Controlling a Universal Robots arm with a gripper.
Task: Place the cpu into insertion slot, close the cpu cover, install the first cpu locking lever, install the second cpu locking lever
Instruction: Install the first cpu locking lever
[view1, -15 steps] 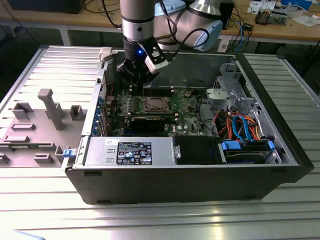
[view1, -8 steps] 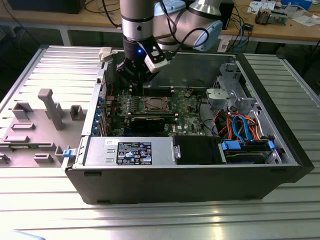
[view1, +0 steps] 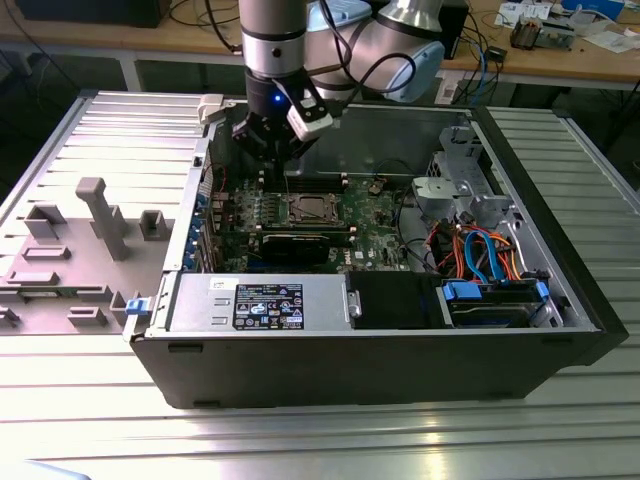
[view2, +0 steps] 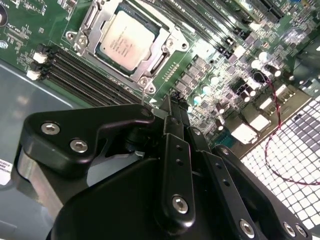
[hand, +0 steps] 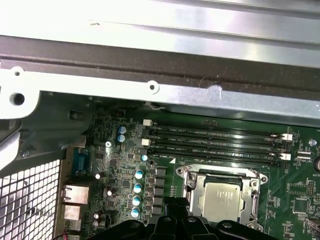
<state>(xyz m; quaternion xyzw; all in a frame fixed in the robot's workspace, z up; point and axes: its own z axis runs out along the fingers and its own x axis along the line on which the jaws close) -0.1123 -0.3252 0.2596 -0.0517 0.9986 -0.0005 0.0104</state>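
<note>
Obs: cpu (view2: 125, 40) lies flat in the insertion slot (hand: 220, 176), silver top up. The cpu cover (view2: 104, 22) is down over the slot, its frame resting on the chip's edges with the top showing through the window.

Pincer (view2: 171, 104): fingers together, nothing between them. It hangs above the motherboard (view2: 30, 25) just beside the slot, off one corner, with the memory slots (view2: 85, 70) running past on the neighbouring side. In the exterior view it sits above the slot and a little toward the exterior view's left. It is not touching the cover.

Levers: too thin to read against the frame, so I cannot tell whether either is hooked.

Judgement: placing the chip and closing the cover look done, so the step in hand is the lever work.

Notes for doing it well:
- use the closed tip as a pusher and meet the lever at its free end, not the cover or the chip
- press down, then sideways under the catch beside the slot, slowly
- keep the tip clear of the white memory latches and the small capacitors (hand: 138, 187) next to the slot
- a lever that slips off the tip may spring up, so keep the contact square
</note>
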